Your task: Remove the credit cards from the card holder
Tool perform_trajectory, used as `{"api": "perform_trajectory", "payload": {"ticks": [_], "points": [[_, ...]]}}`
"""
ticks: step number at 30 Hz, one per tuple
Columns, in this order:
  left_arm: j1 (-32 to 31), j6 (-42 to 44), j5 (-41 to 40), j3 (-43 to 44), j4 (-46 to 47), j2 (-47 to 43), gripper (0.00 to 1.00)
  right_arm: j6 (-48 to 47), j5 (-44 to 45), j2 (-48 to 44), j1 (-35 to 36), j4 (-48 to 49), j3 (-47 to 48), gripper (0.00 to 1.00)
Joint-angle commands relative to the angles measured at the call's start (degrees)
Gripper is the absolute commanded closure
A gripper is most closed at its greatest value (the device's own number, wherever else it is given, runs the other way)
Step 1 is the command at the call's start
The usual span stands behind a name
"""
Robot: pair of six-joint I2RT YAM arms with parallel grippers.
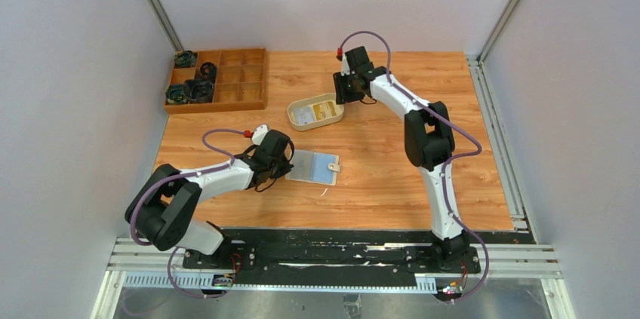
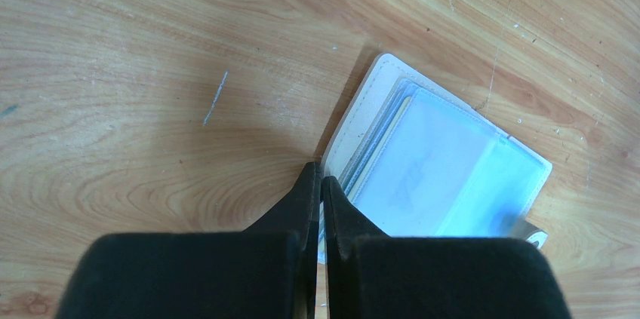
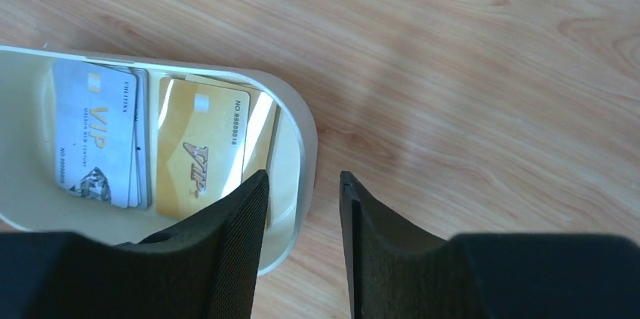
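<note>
One light wooden table [image 1: 392, 183] holds everything. Brown wooden compartment box [image 1: 245, 78] at far left corner, small black parts [image 1: 200, 91] in its left cells. Oval beige plastic tray [image 1: 296, 117] sits right of the box; whitish and yellow credit cards [image 3: 200, 149] lie flat inside it in two side-by-side stacks. Flat beige card holder [image 1: 314, 167] lies open on the table, apart from the tray, pale-blue clear sleeves up, snap tab [image 1: 334, 167] at its right edge. Right gripper [image 3: 302, 177] partly open, empty, fingers straddling the tray's end rim. Left gripper [image 2: 318, 179] fingers pressed together at the card holder's edge; cannot tell if they pinch it
</note>
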Motion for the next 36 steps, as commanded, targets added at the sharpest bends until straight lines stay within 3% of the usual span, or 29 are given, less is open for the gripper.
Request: {"api": "perform_trajectory", "payload": {"ticks": [1, 4, 10, 13, 28, 36], "points": [[0.4, 1.5, -0.2, -1.2, -6.9, 2.6, 1.00, -0.7, 0.4, 2.2, 0.3, -2.0, 2.6, 0.57], [0.4, 1.6, -0.4, -1.1, -7.2, 2.6, 1.00, -0.9, 0.7, 3.0, 0.2, -2.4, 3.0, 0.60], [0.4, 1.7, -0.3, -0.7, -7.0, 3.1, 1.00, -1.2, 1.5, 2.6, 0.3, -2.6, 2.2, 0.79], [0.4, 1.7, -0.1, -0.3, -6.9, 3.7, 1.00, -1.4, 2.1, 2.1, 0.1, -2.4, 1.1, 0.84], [0.4, 2.2, 0.4, 1.9, -7.1, 5.0, 1.00, 1.4, 4.3, -8.5, -1.9, -1.9, -15.0, 0.88], [0.3, 1.1, 1.8, 3.0, -6.8, 5.1, 1.00, 10.3, 4.5, -16.2, -3.5, 2.0, -27.9, 0.89]]}}
